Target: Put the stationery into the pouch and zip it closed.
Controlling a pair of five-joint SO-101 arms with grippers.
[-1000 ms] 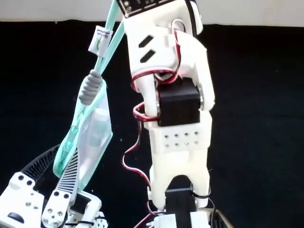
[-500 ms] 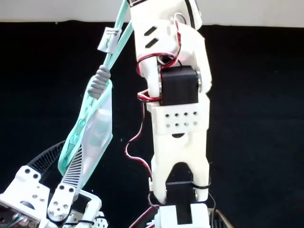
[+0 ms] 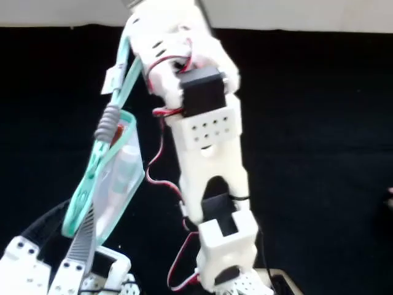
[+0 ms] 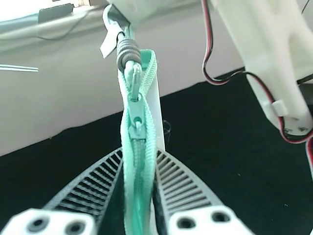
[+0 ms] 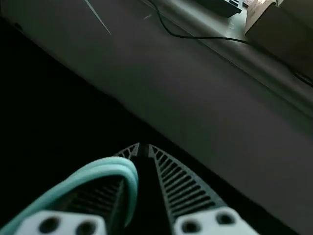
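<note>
The clear plastic pouch with mint-green zip [image 3: 116, 184] hangs taut over the black surface [image 3: 319, 153]. The left tool [image 4: 141, 151] pinches its zip edge, probably anchoring it so the right tool [image 5: 142, 147], closed on the mint-green strap [image 5: 98, 174], can pull the zip.

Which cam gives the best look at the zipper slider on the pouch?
Left wrist view: the zipper slider sits centred, close up, on the pouch above the left gripper. High view shows the pouch's teal zipper edge side-on, slider too small to tell. Right wrist view gives the teal strap in the right gripper.
</note>
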